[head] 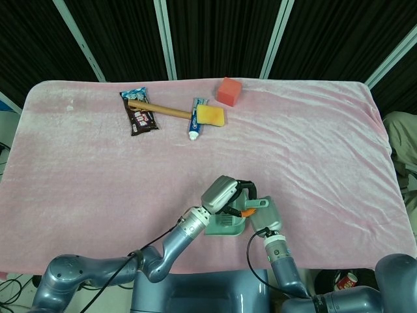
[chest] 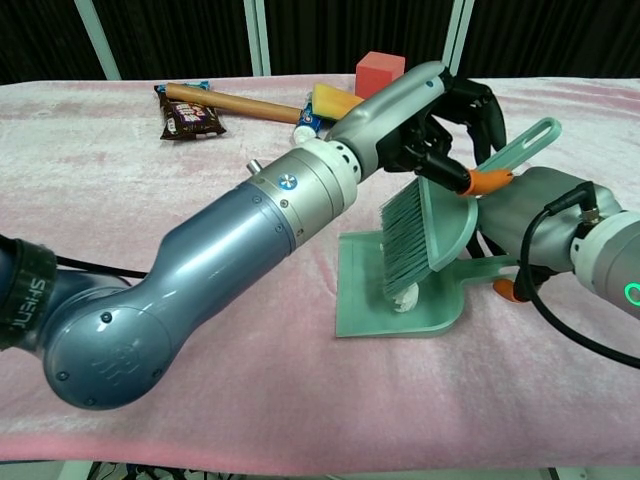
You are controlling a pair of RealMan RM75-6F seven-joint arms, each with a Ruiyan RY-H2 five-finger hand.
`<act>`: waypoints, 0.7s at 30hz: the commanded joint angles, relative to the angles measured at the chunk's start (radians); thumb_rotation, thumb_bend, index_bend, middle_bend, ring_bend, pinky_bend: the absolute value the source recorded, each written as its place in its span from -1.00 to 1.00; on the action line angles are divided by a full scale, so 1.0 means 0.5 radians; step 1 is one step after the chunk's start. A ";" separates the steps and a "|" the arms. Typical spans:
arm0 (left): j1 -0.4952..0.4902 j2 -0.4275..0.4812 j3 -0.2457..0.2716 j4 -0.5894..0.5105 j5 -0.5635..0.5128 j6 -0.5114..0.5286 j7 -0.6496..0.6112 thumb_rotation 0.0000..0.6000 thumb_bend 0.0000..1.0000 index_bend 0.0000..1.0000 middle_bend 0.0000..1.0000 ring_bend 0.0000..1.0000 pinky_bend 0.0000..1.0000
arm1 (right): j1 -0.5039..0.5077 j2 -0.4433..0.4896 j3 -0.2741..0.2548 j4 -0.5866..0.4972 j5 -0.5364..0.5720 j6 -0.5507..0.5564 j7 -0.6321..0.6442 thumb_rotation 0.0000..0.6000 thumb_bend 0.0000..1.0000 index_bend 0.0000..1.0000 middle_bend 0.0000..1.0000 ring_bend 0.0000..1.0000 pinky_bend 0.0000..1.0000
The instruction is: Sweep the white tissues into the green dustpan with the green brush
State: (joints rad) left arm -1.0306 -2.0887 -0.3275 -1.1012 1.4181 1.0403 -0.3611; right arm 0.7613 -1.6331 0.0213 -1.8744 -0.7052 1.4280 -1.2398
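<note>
A white tissue (chest: 403, 298) lies inside the green dustpan (chest: 372, 300), under the bristles of the green brush (chest: 420, 225), which stands tilted in the pan with its handle rising toward 2 o'clock. The left robot hand (chest: 440, 100) has its fingers wrapped round the brush handle, its orange-tipped thumb against it. The right robot hand (chest: 535, 215) sits at 3 o'clock of the pan, fingers curled at the dustpan's handle; in the head view (head: 264, 215) it appears to grip it, though the contact itself is hidden.

The pan lies flat near the front edge of the bench (head: 313, 143), which is covered by a pink, softly wrinkled cloth. Well apart, toward 11 o'clock of the pan, lie a dark snack packet (head: 138, 112) whose printing is too small to read, a hammer with a wooden handle (head: 159, 109) across it, and a blue-and-white tube (head: 194, 124) partly under a yellow sponge (head: 211, 116); its lettering cannot be made out. A red block (head: 229, 90) sits at 12 o'clock near the far edge.

On the left arm a dark band (chest: 25, 290) carries white letters, only partly legible. Behind the bench hang black curtains with pale metal struts (head: 168, 39).
</note>
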 commanded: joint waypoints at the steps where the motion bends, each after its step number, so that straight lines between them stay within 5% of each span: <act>1: 0.016 0.043 0.001 -0.039 0.007 0.013 -0.002 1.00 -0.27 0.27 0.34 0.65 0.94 | -0.001 0.001 0.005 0.003 0.002 0.000 0.000 1.00 -0.04 0.40 0.30 0.50 0.56; 21: 0.159 0.556 0.044 -0.348 0.091 0.101 0.068 1.00 -0.27 0.27 0.34 0.65 0.94 | 0.003 0.021 0.051 0.069 0.021 0.013 -0.026 1.00 -0.04 0.37 0.19 0.48 0.56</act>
State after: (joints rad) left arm -0.9599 -1.8249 -0.3122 -1.2643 1.4595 1.0866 -0.3292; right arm 0.7629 -1.6230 0.0468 -1.8402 -0.6954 1.4343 -1.2518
